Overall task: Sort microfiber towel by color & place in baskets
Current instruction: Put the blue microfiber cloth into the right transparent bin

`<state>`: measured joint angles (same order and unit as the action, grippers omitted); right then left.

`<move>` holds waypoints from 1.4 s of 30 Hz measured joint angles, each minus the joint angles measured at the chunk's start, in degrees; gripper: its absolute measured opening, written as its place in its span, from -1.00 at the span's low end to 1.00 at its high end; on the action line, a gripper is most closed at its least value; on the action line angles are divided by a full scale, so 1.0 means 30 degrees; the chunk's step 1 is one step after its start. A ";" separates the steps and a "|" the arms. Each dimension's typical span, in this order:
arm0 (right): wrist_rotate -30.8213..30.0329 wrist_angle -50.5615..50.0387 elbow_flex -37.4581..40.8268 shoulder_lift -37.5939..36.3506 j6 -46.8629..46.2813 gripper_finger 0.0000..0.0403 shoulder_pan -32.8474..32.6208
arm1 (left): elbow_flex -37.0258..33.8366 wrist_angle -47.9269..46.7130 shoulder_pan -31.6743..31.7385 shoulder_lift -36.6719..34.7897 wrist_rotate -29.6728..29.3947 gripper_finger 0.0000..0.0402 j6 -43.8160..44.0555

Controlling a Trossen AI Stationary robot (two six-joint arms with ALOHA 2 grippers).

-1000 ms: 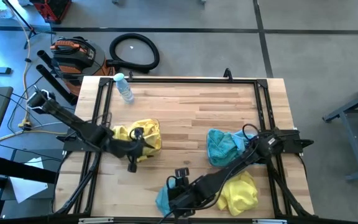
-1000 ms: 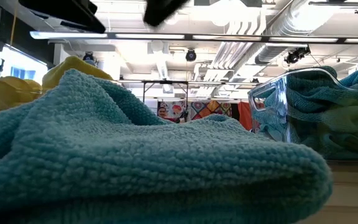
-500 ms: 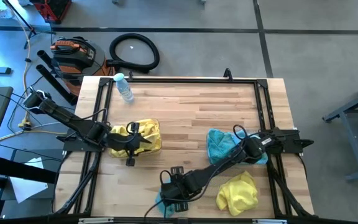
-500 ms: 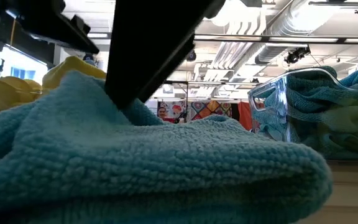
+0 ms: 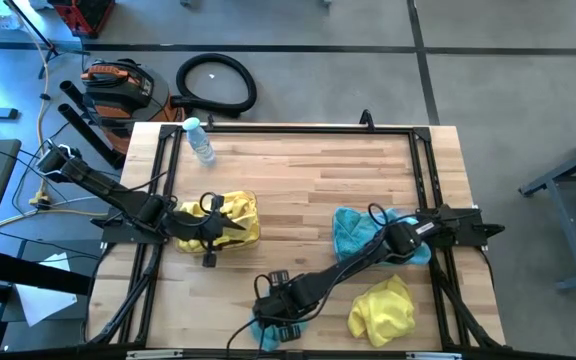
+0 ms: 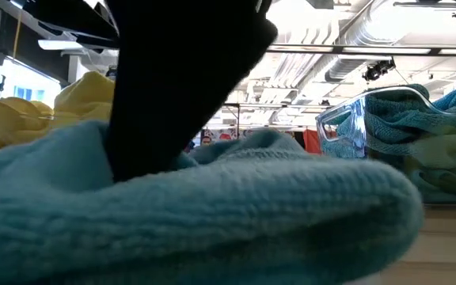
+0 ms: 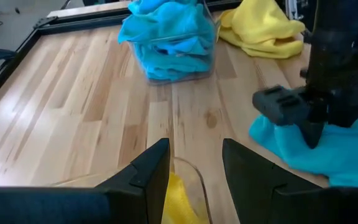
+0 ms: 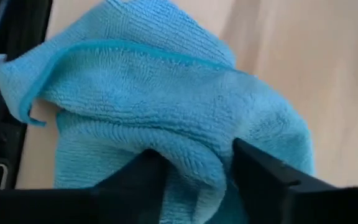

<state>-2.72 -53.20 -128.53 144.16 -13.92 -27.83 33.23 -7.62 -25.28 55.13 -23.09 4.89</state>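
Observation:
A teal-blue towel [image 8: 166, 93] lies crumpled near the table's near edge [image 5: 259, 324]. My right gripper [image 8: 197, 167] points steeply down into it, open, one finger on each side of a raised fold. My left gripper [image 7: 194, 165] hovers open over the basket [image 5: 233, 218] of yellow towels on the table's left, holding nothing. The other basket [image 7: 169, 46] holds teal towels at the right middle. One loose yellow towel [image 5: 383, 308] lies crumpled at the near right. My right gripper comes at the teal towel from above, slanting down. Its two fingertips [image 8: 263, 180] press into the cloth on either side of a raised fold [image 8: 197, 146] near the towel's middle. The towel lies on the table, bunched up and dented around the fingers [image 6: 172, 119].
A clear water bottle [image 5: 200, 141] with a blue cap lies at the far left of the table. A black metal frame [image 5: 288, 130] runs around the wooden top. Bare wood lies between the two baskets. My right arm [image 5: 358, 265] stretches across the near middle.
My right gripper has come down and toward the table's near left onto the teal towel. The towel's raised top has been pushed down and the cloth bunched between the fingers.

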 joint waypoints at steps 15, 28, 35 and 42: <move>-0.4295 -0.4820 -0.1008 -0.2142 -0.2663 -0.97 -0.0438 | 0.0000 0.0108 0.0000 0.0001 0.0007 -0.31 0.0313; -1.1045 -1.2171 -0.1122 -0.7505 -0.5922 -0.99 -0.1515 | 0.0000 0.0243 0.0000 0.0008 0.0007 -0.31 0.0316; -1.3041 -1.2301 -0.0119 -1.1185 -0.7112 -1.00 -0.2574 | 0.0000 0.0373 0.0007 0.0001 0.0007 -0.31 0.0313; -1.3605 -1.2323 0.5188 -1.5717 -1.0878 -1.00 -0.3367 | 0.0000 0.0456 0.0007 0.0008 0.0001 -0.31 0.0306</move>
<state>-43.54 -90.17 -112.97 97.01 -46.55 -37.94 33.23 -6.25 -25.26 55.16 -23.09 5.80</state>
